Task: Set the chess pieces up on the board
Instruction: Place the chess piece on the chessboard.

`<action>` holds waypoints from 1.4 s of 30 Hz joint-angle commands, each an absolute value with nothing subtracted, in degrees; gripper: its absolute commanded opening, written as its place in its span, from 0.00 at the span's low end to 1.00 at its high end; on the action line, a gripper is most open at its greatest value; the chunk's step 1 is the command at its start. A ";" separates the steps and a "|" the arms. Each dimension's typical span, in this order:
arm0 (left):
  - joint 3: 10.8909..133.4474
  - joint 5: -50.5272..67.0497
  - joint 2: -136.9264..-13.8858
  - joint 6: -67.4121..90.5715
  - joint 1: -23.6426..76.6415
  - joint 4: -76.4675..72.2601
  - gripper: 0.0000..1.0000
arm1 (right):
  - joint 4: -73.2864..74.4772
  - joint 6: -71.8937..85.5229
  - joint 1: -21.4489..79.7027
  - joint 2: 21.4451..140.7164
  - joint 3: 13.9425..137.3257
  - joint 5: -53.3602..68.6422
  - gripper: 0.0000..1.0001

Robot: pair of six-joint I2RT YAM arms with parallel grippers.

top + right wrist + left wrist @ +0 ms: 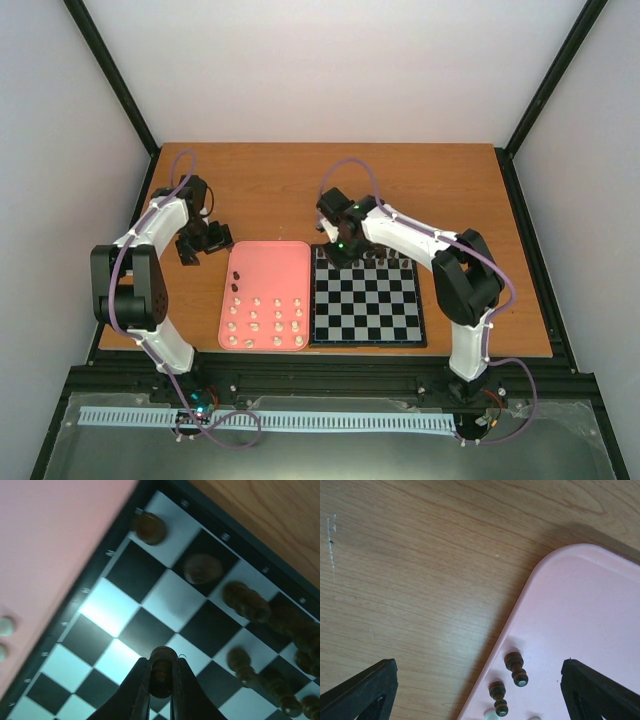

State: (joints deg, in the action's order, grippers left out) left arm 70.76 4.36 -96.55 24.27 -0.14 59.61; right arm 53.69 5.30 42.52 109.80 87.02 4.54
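Wood-grain table (420,180) carries the pink tray (290,255) and, on its right, the chessboard (366,300). Their long edges run side by side, touching or very nearly; I can't tell which from top cam. Both sit toward the near edge of the table, and a wide stretch of wood lies betw. their far edges and the back edge.

L gripper (203,243) hangs over the wood just off the tray's far-left corner. Its jaws are spread wide w/ nothing betw. them. On the L wrist cam the tray's rounded corner rim cuts across the frame, and two dark pieces (516,667) lie just inside it. They stand upright w/ small shiny heads toward the lens.

Tray also holds the cream pieces (265,320), in loose rows across its near half, apart from one another.

R gripper (161,672) is over the board's far-left area, near the tray-side border. Its jaws are pinched onto a dark chess piece (163,656), held upright over the squares a couple of ranks in from the far edge. I can't tell if its foot touches the board.

Other dark chessmen (202,569) stand along the far rank, one per square, and a few more stand in the next rank to the R of the held one. The nearer ranks show plain checks down to the thin black border.
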 commanded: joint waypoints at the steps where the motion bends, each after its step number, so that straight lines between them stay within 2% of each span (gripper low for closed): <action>1: 72.86 4.59 -97.69 24.57 0.00 60.22 1.00 | 50.26 5.53 40.43 107.80 84.39 3.17 0.03; 36: 73.18 4.79 -98.46 24.09 0.00 60.16 1.00 | 47.63 4.22 38.23 113.26 82.44 -0.26 0.03; 42: 73.30 4.82 -98.52 23.99 0.00 60.21 1.00 | 47.49 3.97 38.15 113.20 81.82 0.23 0.06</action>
State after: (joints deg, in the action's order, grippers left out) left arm 71.05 4.51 -98.15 24.25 -0.14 59.64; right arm 48.25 4.86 38.68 112.68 82.81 0.64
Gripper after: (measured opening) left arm 0.998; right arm 0.070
